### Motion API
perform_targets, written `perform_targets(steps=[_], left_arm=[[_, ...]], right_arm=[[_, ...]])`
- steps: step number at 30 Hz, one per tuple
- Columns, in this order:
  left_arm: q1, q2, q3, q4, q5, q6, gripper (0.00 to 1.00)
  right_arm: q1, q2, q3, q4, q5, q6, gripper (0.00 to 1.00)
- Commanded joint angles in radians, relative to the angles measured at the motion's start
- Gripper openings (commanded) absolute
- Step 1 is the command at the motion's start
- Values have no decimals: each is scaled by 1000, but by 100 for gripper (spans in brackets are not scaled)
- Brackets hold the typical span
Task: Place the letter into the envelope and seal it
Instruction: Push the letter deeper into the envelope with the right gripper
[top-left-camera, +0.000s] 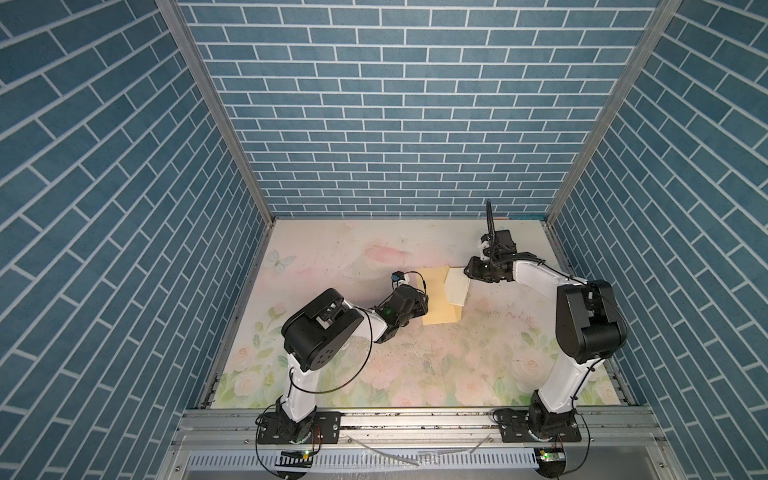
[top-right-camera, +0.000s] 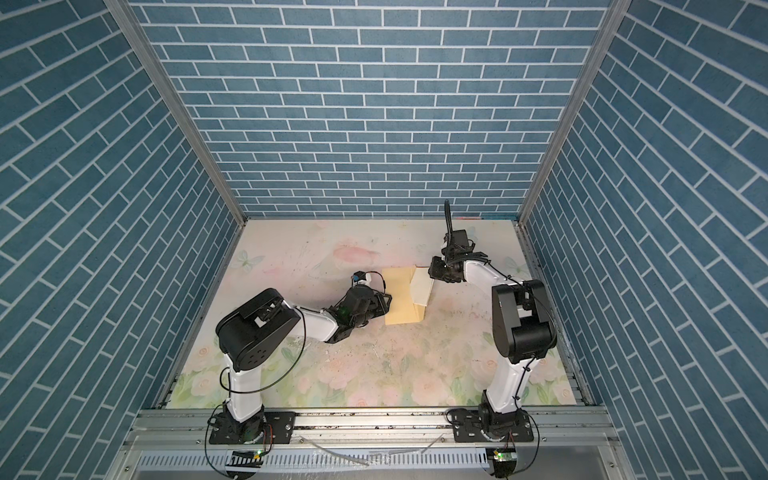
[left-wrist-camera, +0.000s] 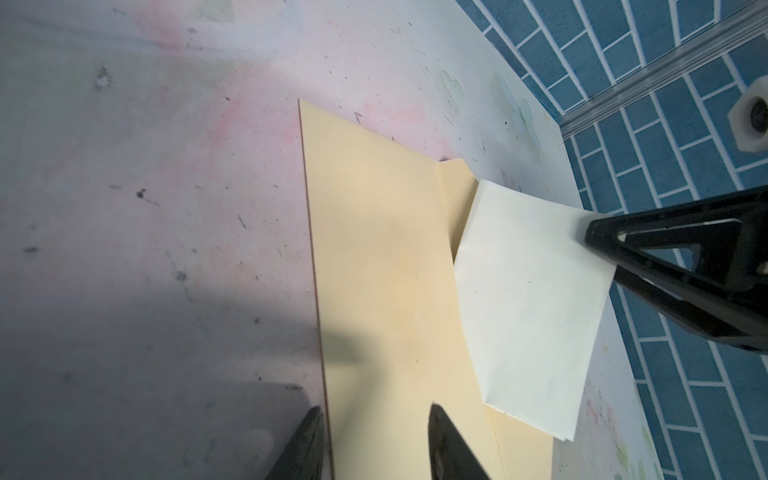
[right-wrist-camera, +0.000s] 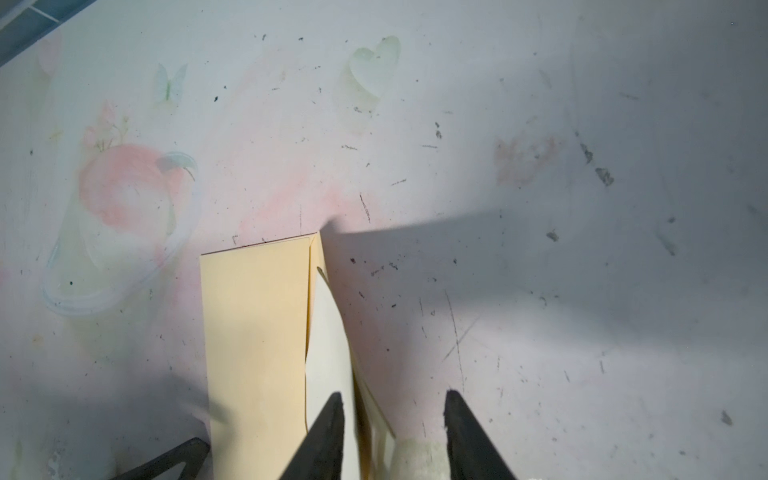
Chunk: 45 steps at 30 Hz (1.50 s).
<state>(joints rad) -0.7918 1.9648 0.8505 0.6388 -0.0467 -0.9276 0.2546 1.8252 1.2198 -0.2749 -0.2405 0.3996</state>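
The mustard-yellow envelope (top-left-camera: 434, 309) (top-right-camera: 397, 299) lies flat mid-table, flap (left-wrist-camera: 457, 195) opened toward the right. The folded letter (top-left-camera: 457, 286) (left-wrist-camera: 536, 299), showing its pale blank side, slants up from the fold line beside the flap; whether its lower edge is inside the pocket I cannot tell. My right gripper (right-wrist-camera: 395, 395) (top-left-camera: 468, 272) is at the letter's raised edge, jaws apart with the paper's layers between them, close to one finger. My left gripper (left-wrist-camera: 374, 411) (top-left-camera: 423, 306) is open low over the envelope's other long edge, one fingertip (left-wrist-camera: 436, 415) above the paper, the other beside it.
The floral table mat (top-left-camera: 415, 365) is scuffed. Blue brick walls (top-left-camera: 374, 124) close in the back and both sides. An aluminium rail (top-left-camera: 415, 419) carrying both arm bases runs along the front edge.
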Motion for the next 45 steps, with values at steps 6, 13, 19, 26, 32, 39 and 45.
perform_targets(steps=[6,13,19,26,32,39,45], left_arm=[[0,34,10,-41,7,6,43],[6,40,9,-38,8,6,42],[14,52,13,-39,10,9,42],[19,65,16,-41,15,10,42],[20,72,18,-44,15,12,42],[20,81,23,-47,19,11,42],[20,81,21,-47,19,10,42]], right_arm=[[-11,58,77,10,-74,4,13],[-12,77,80,21,-119,-5,0],[-12,100,90,10,-172,-39,0],[-12,136,122,-20,-206,-71,0],[-12,171,149,-29,-237,-84,0],[-11,195,165,-39,-243,-94,3],[-11,137,174,-55,-187,-109,18]])
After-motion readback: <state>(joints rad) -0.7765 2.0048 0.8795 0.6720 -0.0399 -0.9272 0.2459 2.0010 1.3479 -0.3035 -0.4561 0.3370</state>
